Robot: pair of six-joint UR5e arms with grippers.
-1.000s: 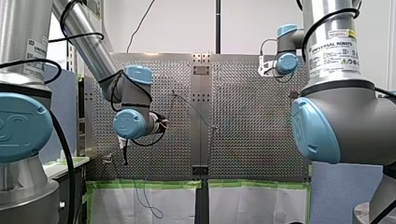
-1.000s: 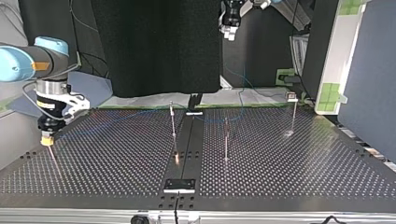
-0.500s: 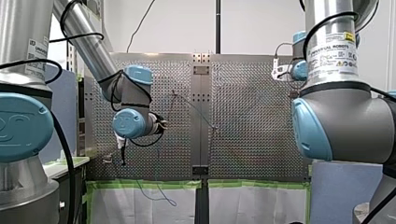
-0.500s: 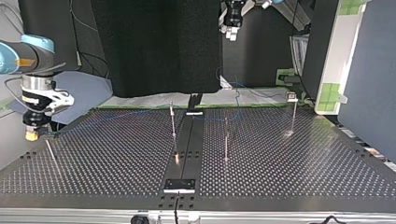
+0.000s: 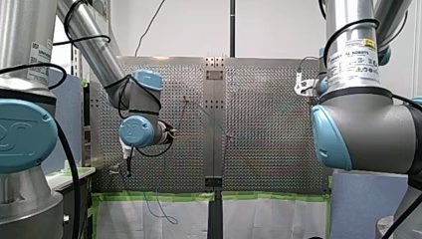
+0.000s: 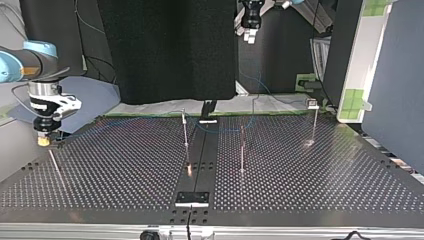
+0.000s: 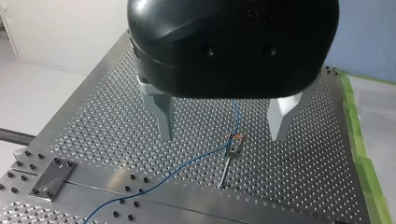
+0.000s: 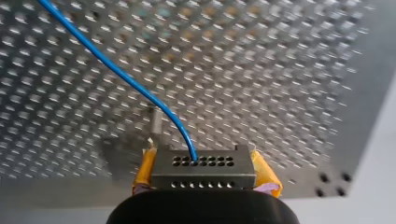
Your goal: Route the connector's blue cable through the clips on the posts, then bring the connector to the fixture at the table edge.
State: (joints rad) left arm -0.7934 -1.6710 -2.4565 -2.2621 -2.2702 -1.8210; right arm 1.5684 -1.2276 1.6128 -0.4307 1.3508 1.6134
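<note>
Grey metal connector block (image 8: 203, 173) sits clamped between the yellow pads (image 8: 145, 170) of my right tool (image 8: 204, 179), its thin blue cable (image 8: 116, 72) leaving one hole in the upper row and running away over the perforated metal counter (image 8: 280, 70). At the top view's left this tool hangs near the counter's edge, just above the tip of a leaning thin rod (image 6: 54, 166). My left tool (image 7: 224, 133) is open, its metal fingers (image 7: 163, 114) spread wide, high above a slim metal post with a clip (image 7: 231, 151) where the cable passes
</note>
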